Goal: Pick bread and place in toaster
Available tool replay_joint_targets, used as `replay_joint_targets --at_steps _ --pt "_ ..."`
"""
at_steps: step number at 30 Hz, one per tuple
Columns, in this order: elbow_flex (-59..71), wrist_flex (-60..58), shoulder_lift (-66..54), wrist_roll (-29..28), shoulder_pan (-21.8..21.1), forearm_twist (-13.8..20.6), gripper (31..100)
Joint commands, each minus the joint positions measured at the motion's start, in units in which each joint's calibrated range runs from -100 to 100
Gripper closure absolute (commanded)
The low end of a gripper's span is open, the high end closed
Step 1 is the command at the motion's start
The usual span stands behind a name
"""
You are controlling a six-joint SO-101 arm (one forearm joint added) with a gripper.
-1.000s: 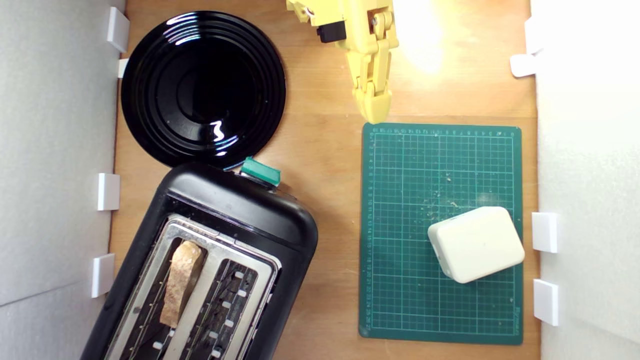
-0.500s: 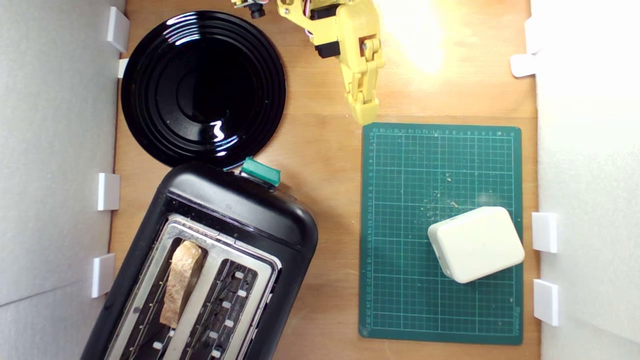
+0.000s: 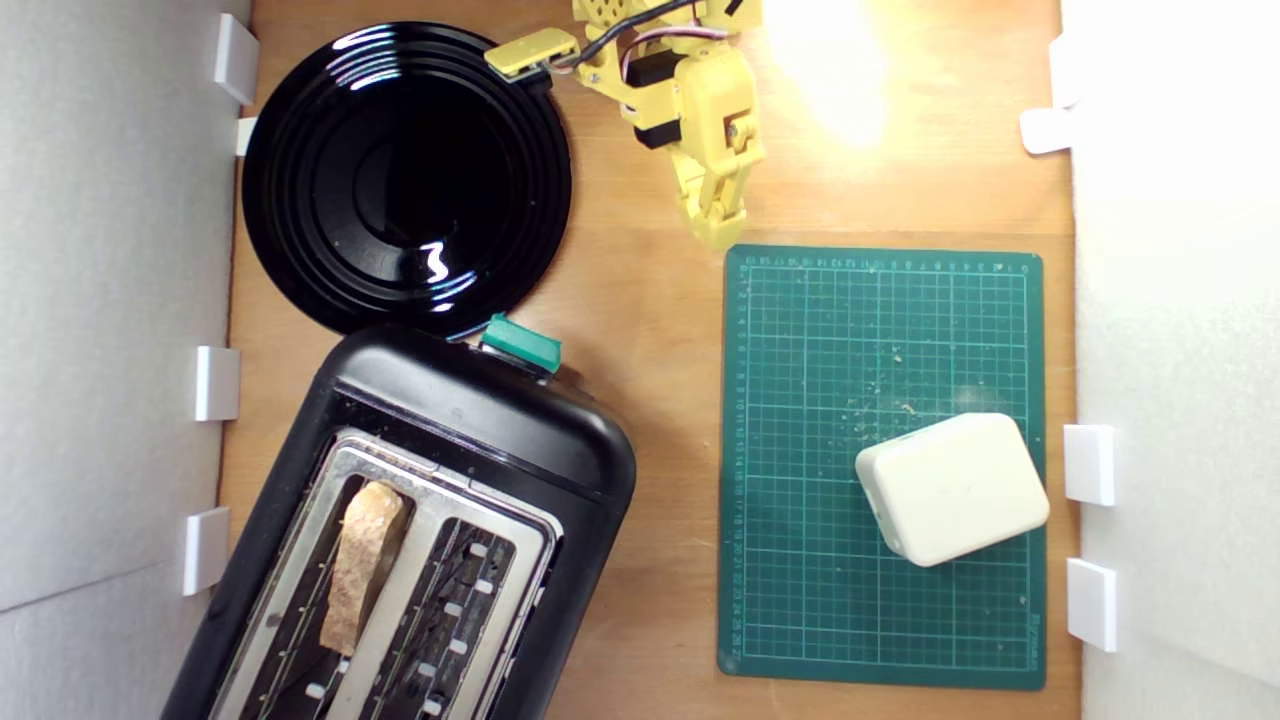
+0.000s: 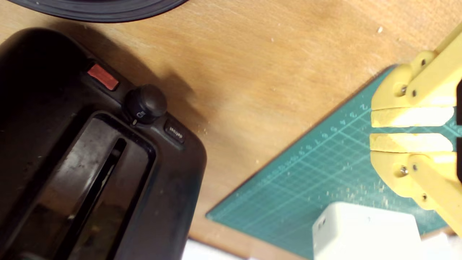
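The bread point(image 3: 360, 565) stands in the toaster point(image 3: 420, 520), down in the slot nearer the exterior view's left, with its top edge poking out. The toaster sits at about 7 o'clock in the exterior view, and its green knob point(image 3: 520, 343) points toward 12 o'clock. The gripper point(image 3: 716, 232) has shifted slightly toward 9 o'clock over the last second, staying by the top edge of the green mat point(image 3: 800, 560). Its jaws are together and hold nothing; the wrist view shows only a thin gap between the pads. So the bread job looks done, and the arm seems to be going home. A shiny black plate point(image 3: 300, 170) lies at 11 o'clock, just beside the toaster. A white block point(image 3: 952, 488) rests on the mat at 4 o'clock, with crumbs near it. The desk point(image 3: 650, 330) is pale brown wood. White walls point(image 3: 110, 300) with small white clips stand on both sides, and a bright light glares at 1 o'clock.
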Motion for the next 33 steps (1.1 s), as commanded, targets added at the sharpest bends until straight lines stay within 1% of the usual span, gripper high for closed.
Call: replay_joint_targets --at_steps 1,2,7,10,12,16,18,20,33 --pt "1.9 -1.76 -1.35 1.58 -0.31 0.6 82.6" --pt "2.99 -1.51 -1.44 2.63 -0.31 0.6 82.6" --pt "3.08 -1.59 -1.44 3.31 -0.31 0.6 82.6" --pt "3.08 -1.25 -1.44 5.56 -0.31 0.6 82.6" --pt "3.08 -1.25 -1.44 6.08 -0.31 0.6 82.6" --pt "3.17 -0.99 -1.44 6.13 -0.31 0.69 82.6" --pt "3.26 -0.99 -1.44 6.13 -0.31 1.78 82.6" --pt "3.26 -0.99 -1.44 6.13 -0.31 1.96 82.6" --pt "3.17 -0.91 -1.27 5.61 -0.64 1.78 82.0"
